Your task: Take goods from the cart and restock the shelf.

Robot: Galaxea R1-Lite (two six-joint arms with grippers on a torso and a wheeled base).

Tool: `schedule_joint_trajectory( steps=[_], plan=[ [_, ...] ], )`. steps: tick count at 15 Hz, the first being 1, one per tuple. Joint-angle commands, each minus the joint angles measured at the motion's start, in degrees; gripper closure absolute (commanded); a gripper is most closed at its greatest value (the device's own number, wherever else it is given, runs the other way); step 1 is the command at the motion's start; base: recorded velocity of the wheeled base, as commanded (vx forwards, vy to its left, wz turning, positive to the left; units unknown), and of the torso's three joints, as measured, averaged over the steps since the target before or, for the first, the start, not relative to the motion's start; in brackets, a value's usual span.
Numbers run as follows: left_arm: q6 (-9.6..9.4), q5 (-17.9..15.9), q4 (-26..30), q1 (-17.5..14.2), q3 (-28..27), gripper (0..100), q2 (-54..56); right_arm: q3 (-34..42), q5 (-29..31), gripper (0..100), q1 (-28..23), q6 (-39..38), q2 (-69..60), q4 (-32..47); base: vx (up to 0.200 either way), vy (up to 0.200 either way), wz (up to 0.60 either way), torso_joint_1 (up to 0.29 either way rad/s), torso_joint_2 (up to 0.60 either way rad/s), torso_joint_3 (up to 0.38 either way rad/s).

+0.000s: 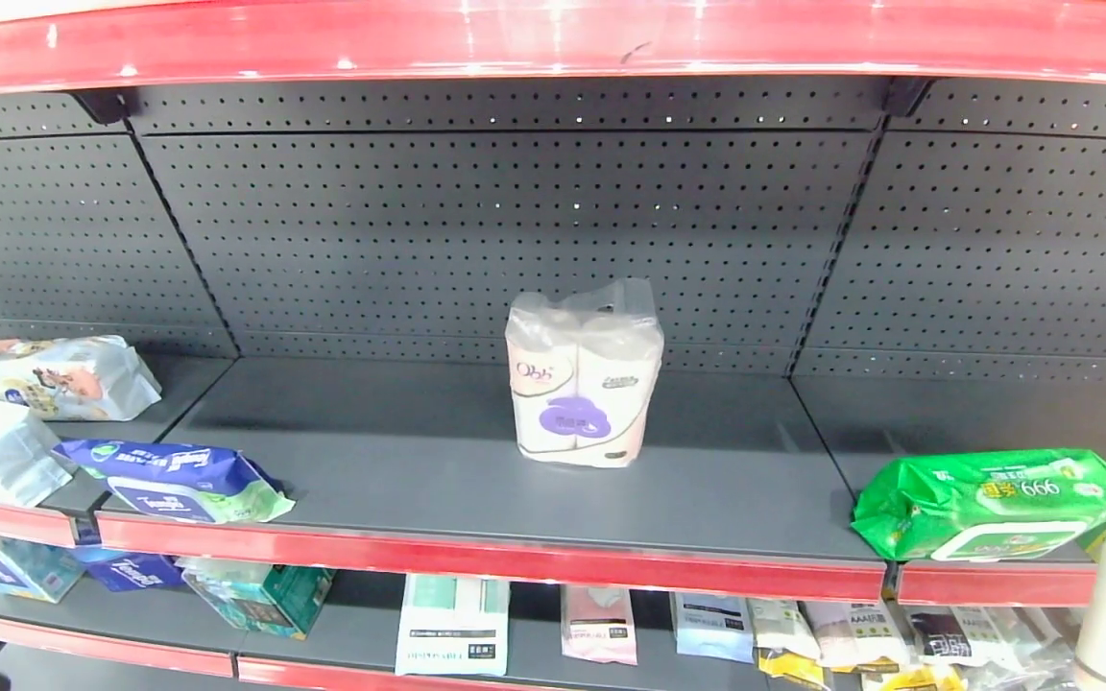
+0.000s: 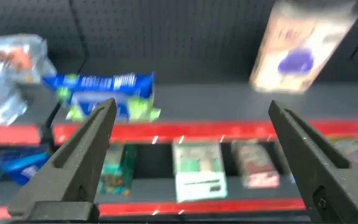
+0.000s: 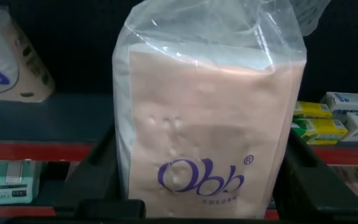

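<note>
Grey pegboard shelving with red price rails is what I'm parked in front of. On the middle shelf [image 1: 399, 451] one toilet-paper pack [image 1: 583, 384] stands upright, roughly centred and set back from the front rail.

The second pack [image 3: 210, 124] isn't on the shelf yet. My right gripper [image 3: 204, 177] is clamped on it with a finger down each side, rolls upright, long axis vertical. From the head camera it pokes in at the far right edge, nearer to me than the rail and just beside the green wipes pack [image 1: 985, 504].

So the bit that matters: the bare deck lies forward and to the left of the second pack, in the gap between the standing toilet-paper pack and the green wipes pack. My guess is the move has to go in over the rail and a bit leftward, staying upright so it matches its twin and doesn't clip the wipes.

Over on the other side, my left gripper [image 2: 191, 107] is spread wide with nothing in it, facing the shelf front near the blue pack [image 2: 104, 93]. Right arm's clearly the one for this.
</note>
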State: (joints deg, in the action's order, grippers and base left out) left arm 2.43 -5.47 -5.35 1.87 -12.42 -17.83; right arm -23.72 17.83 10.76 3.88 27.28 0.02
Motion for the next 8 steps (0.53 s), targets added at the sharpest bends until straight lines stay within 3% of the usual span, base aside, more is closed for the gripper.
schedule_joint_trajectory(
  steps=[1, 4, 6, 7, 8],
  plan=[
    [3.64, -2.3, -13.5, 0.4, -8.4, 0, -31.1, 0.0, 0.0, 100, -0.8, 0.2, 3.9, -0.7, 0.0, 0.0, 0.0, 0.0, 0.0, 0.0],
    [-0.49, -3.3, -23.7, 0.4, -9.0, 0, -47.6, -0.9, 0.2, 100, -1.1, 1.1, 3.2, -0.7, 0.0, 0.0, 0.0, 0.0, 0.0, 0.0],
    [-1.11, -8.6, -29.5, 0.4, -8.8, 0, -54.3, -1.8, 0.2, 100, -1.1, 1.2, 3.6, -0.5, 0.0, 0.0, 0.0, 0.0, 0.0, 0.0],
    [-3.83, -14.2, -32.1, 0.4, -9.1, 0, -59.1, -2.0, 0.2, 100, -1.1, 1.3, 3.7, -0.4, 0.0, 0.0, 0.0, 0.0, 0.0, 0.0],
    [-5.59, -16.4, -32.6, 0.4, -9.3, 0, -61.1, -2.0, 0.2, 100, -1.1, 1.3, 3.7, -0.3, 0.0, 0.0, 0.0, 0.0, 0.0, 0.0]
  ],
)
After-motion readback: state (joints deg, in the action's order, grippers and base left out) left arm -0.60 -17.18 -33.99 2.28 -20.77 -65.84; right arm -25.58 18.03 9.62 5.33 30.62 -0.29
